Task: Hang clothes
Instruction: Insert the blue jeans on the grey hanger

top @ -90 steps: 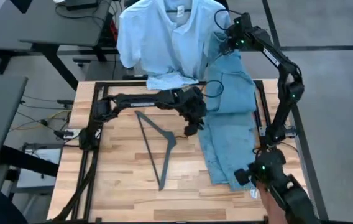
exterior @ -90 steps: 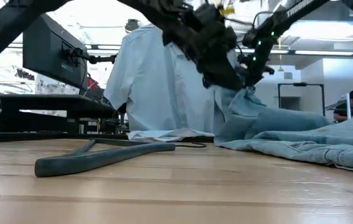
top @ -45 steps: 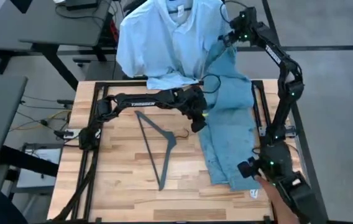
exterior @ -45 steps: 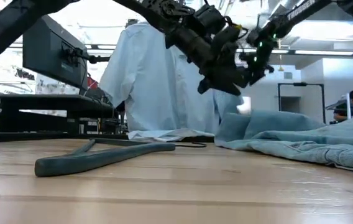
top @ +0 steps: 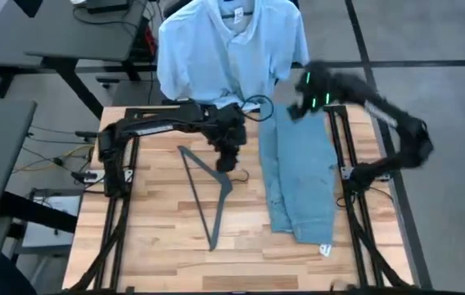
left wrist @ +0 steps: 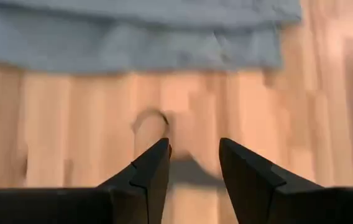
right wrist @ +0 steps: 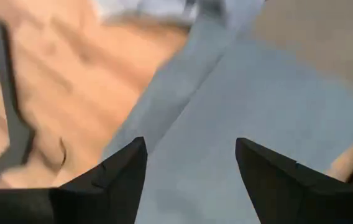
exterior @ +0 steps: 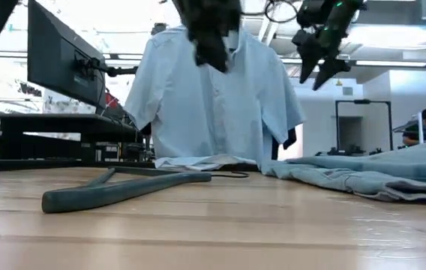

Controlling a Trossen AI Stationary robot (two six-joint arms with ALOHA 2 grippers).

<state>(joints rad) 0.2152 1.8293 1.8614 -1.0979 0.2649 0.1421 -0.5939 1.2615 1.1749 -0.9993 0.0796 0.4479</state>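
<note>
A dark hanger [top: 208,190] lies on the wooden table [top: 151,238] just below the left gripper [top: 227,161], fingers parted, empty. Beside it the jeans [top: 300,176] stretch flat — under the right gripper [top: 296,109], spread wide, empty. Beyond both hangs the pale blue-white collared shirt [top: 228,45].

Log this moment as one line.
left hand open above hanger | right hand open over jeans, flat on table | shirt hung

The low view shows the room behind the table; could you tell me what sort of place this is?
Probably an office-like lab: a dark monitor on a black desk, ceiling strip lights, and a seated person far off.
</note>
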